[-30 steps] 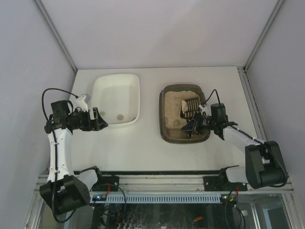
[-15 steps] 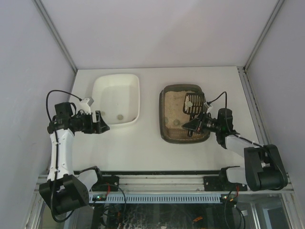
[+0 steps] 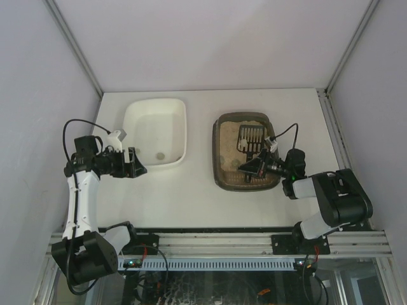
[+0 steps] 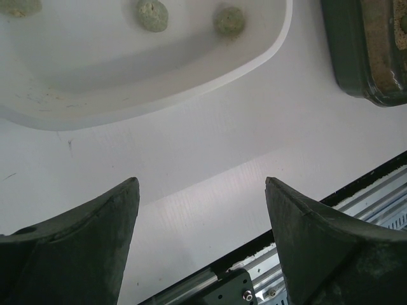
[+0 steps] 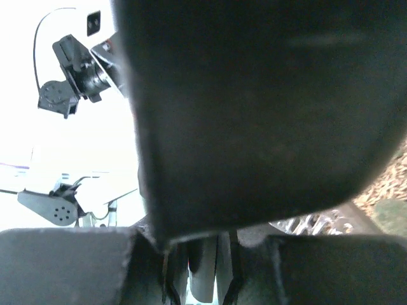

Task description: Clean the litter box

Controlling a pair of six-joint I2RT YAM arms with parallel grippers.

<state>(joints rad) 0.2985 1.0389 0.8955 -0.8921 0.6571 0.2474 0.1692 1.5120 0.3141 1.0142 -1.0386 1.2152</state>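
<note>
The litter box (image 3: 220,166), a dark brown tray of beige litter, sits at right centre. My right gripper (image 3: 259,164) hangs over its near half, shut on the handle of a black slotted scoop (image 3: 250,136), whose blade stands above the litter at the far side. In the right wrist view the dark scoop (image 5: 254,95) fills most of the picture. The left gripper (image 3: 134,166) is open and holds nothing, beside the near left corner of the white tub (image 3: 136,109). From the left wrist, the open left gripper (image 4: 201,183) hovers over bare table.
Greenish clumps (image 4: 152,14) lie in the white tub (image 4: 210,70), and one clump (image 3: 161,154) shows from above. The litter box corner (image 4: 346,57) is at the upper right of the left wrist view. The metal rail (image 3: 216,241) runs along the near table edge.
The right arm folded back toward its base and the scoop swung up from the litter. The pale litter that lay on its blade still shows in part. The left gripper shifted slightly nearer.
</note>
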